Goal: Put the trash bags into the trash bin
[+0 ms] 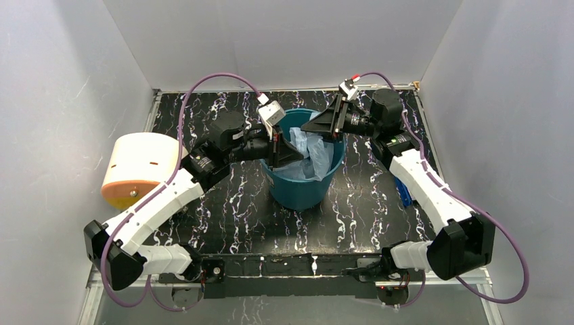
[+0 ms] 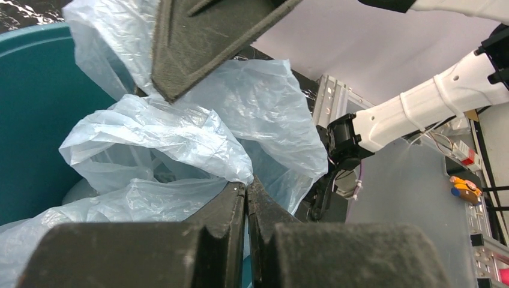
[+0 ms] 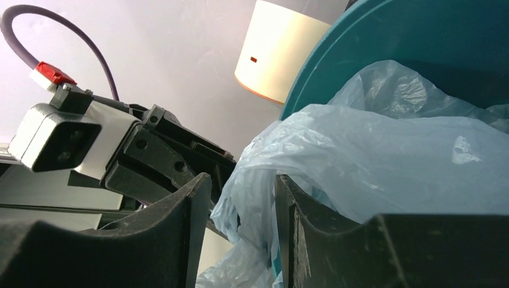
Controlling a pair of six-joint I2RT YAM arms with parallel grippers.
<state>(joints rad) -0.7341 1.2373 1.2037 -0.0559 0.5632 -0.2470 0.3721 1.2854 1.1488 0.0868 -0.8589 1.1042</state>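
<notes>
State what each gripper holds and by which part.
Left gripper pinches the trash bag by a crumpled fold. Right gripper: jaws apart, bag film loose between them, not gripped.

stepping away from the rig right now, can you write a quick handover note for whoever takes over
The left gripper is shut on the thin translucent light-blue plastic bag over the middle of the teal round plastic bin.
The right gripper is open over the back middle of the bin's mouth, with bag film loose between its fingers.
Done: most of the bag sits bunched inside the bin.
Left: some film lies over the rim; push it in, then release.
</notes>
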